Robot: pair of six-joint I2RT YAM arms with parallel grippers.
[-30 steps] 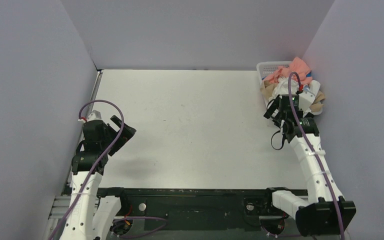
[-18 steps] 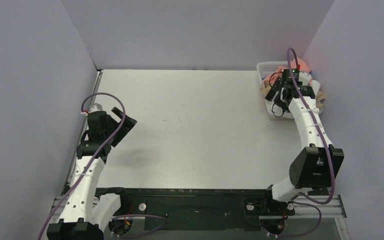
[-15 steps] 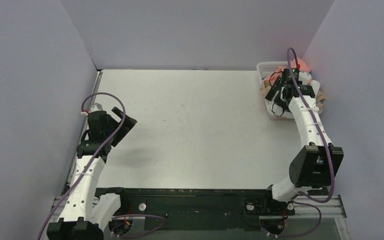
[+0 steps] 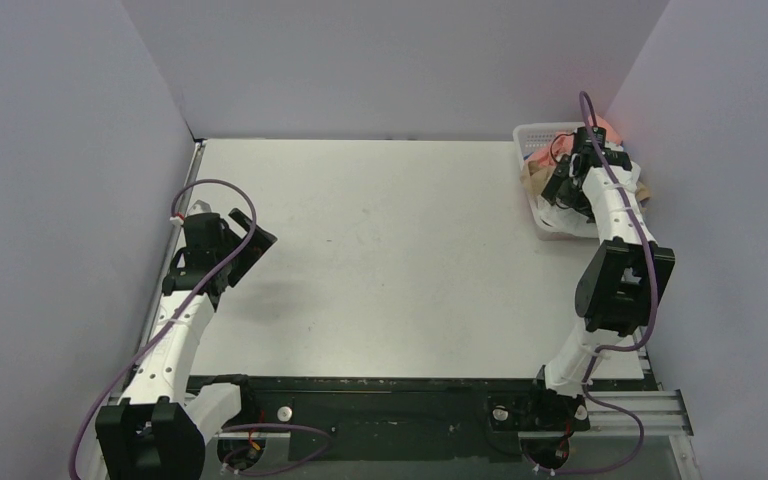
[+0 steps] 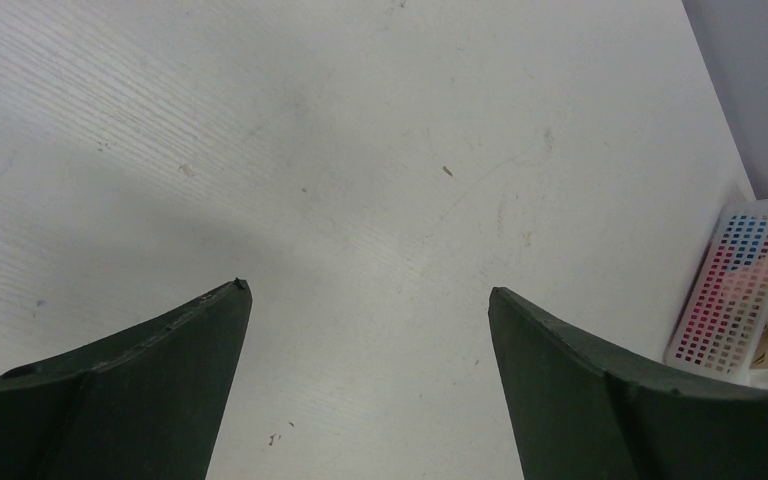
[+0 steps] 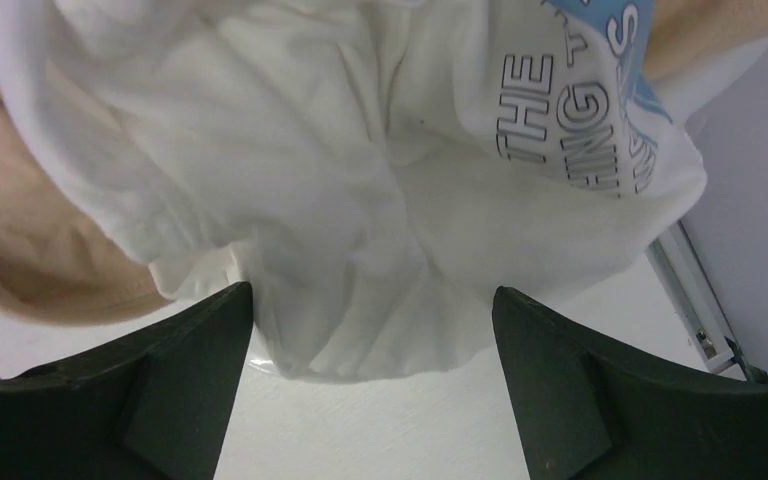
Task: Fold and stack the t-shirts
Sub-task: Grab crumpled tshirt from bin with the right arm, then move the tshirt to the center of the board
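Now, left gripper [image 4: 248,238]: jaws apart with nothing between them, hanging over bare desk at the middle left of the overhead view; we see no cloth near it.
Desk [image 4: 390,250]: no t-shirt lies on it, so we judge that folding has not begun.
Right gripper [image 6: 372,290]: jaws apart and low over the heap at the upper right of the overhead view, with cloth ahead of the gap but nothing pinched.
White t-shirt [image 6: 360,190]: crumpled on top of the heap, its blue lettered print at the upper right of the wrist view.
Tan t-shirt [image 6: 40,250]: bunched under and beside the white one, at the left edge of the wrist view.
Salmon-pink t-shirt [image 4: 610,130]: at the far end of the heap, mostly hidden by the arm.
Basket [image 4: 528,135]: white lattice, holding all the t-shirts in the far right corner.
Risk, double pick: a deep bite could catch the tan cloth too, and we would lift two tangled tees.
Risk, thin pinch: closing on one loose fold may let the shirt slip out mid-lift.
Risk, basket: cloth snagged on the lattice could drag or tip the basket.
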